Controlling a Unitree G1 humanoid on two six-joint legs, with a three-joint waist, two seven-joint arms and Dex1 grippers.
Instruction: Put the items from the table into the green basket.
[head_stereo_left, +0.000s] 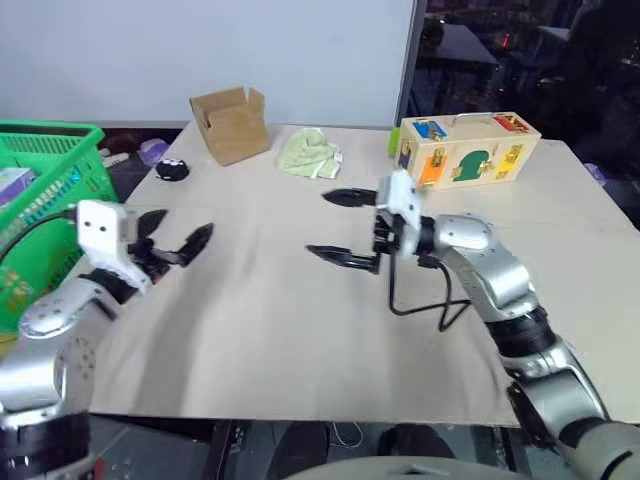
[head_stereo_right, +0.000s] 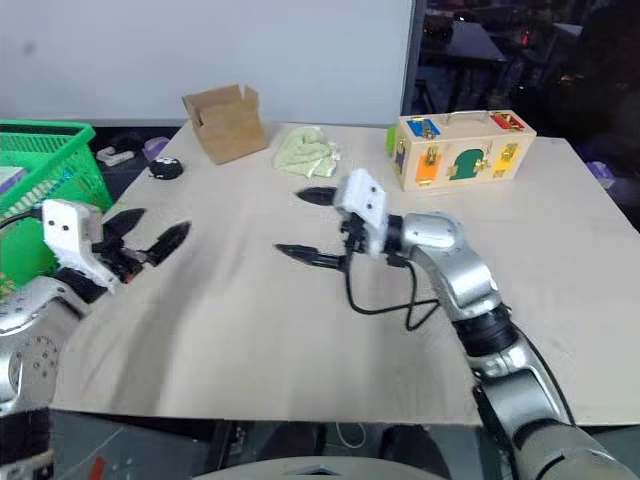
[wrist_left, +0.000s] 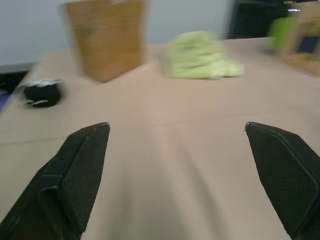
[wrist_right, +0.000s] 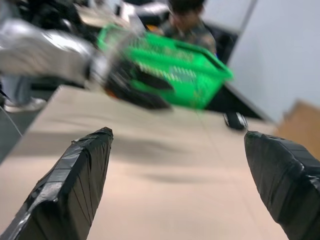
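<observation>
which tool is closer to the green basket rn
Left. The left tool hangs open over the table just beside the green basket; the right tool is open near the table's middle, well away from it.

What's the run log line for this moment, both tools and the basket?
left tool: open, empty | right tool: open, empty, over table | green basket: at table's left edge

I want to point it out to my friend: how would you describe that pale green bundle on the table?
On the large beige table, look to the far edge. Between the open brown cardboard box and the wooden box with coloured latches lies a crumpled pale green cloth, the one soft, shapeless thing there.
</observation>
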